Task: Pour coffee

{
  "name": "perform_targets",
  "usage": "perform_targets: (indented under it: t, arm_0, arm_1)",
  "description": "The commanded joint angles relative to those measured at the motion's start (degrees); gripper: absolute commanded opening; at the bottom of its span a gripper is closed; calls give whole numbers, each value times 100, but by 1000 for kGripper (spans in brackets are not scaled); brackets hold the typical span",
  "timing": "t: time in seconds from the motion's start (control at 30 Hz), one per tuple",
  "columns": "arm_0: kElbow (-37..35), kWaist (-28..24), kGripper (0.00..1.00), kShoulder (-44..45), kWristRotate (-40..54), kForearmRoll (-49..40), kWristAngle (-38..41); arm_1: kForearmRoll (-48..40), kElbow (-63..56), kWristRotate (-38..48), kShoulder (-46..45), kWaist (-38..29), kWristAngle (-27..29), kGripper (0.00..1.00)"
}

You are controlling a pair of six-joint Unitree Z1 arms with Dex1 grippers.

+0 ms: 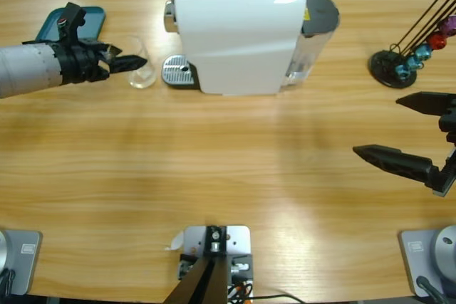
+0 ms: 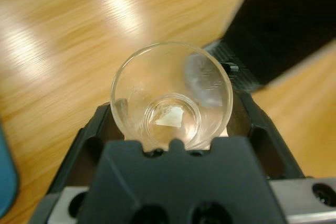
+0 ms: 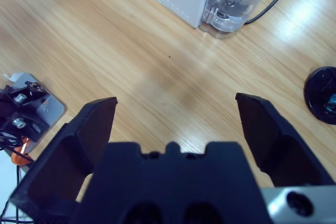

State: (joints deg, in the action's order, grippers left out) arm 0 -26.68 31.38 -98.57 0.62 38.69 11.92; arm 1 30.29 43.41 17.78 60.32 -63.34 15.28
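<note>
The left gripper [image 2: 170,129] has its jaws closed around a small clear glass cup [image 2: 171,95], which stands on the long wooden table [image 1: 214,169] just beside the round metal drip tray [image 1: 178,72] of the white coffee machine [image 1: 235,33]. No brown coffee can be made out in the cup; its base looks clear. A teal flat object [image 1: 84,21] lies behind the left arm. The right gripper [image 3: 176,124] hangs with jaws spread wide over bare table, near a black stand of coloured capsules [image 1: 410,58].
</note>
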Motion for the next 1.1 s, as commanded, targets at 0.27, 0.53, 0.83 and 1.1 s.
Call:
perform_targets:
  t: [0.27, 0.53, 0.83, 1.1]
  arm_0:
    - [-670, 251, 568, -623, 641, -157, 671]
    - [-938, 326, 568, -969, 650, -160, 697]
    - [-1048, 434, 587, -1089, 659, -153, 741]
    - [-1122, 518, 959, -1129, 632, -185, 710]
  arm_1:
    - [-50, -201, 15, -60, 41, -69, 1000]
    - [-50, -201, 15, -52, 41, -69, 1000]
    - [-50, -201, 13, -34, 50, -69, 998]
    - [-50, -201, 13, -37, 50, -82, 1000]
